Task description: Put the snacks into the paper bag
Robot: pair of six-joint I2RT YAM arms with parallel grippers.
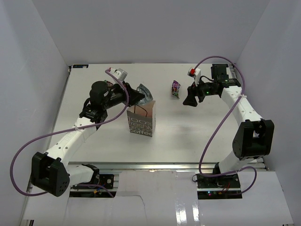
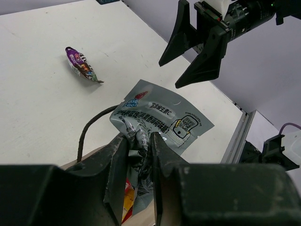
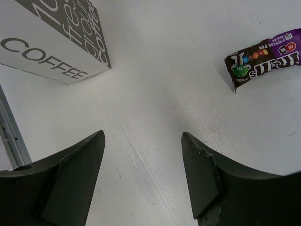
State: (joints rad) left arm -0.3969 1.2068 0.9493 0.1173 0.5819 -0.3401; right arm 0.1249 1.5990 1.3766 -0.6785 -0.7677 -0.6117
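The paper bag (image 1: pixel 141 121) stands upright mid-table, its "coffee" lettering facing the near edge. My left gripper (image 1: pixel 138 97) is just above its open top, shut on a crumpled silvery-grey snack packet (image 2: pixel 160 115) whose printed back faces up. Below it, the left wrist view shows the bag's black handle (image 2: pixel 87 134) and a red and yellow packet (image 2: pixel 127 197) inside the bag. A dark purple snack (image 1: pixel 176 88) lies on the table behind and to the right of the bag. My right gripper (image 1: pixel 190 100) is open and empty, just right of it. The right wrist view shows this snack (image 3: pixel 265 59) and the bag (image 3: pixel 51 37).
White walls close in the table on the left, back and right. An aluminium rail (image 1: pixel 164 165) runs along the near edge. Purple cables loop beside both arms. The right gripper (image 2: pixel 188 61) hangs beyond the held packet in the left wrist view.
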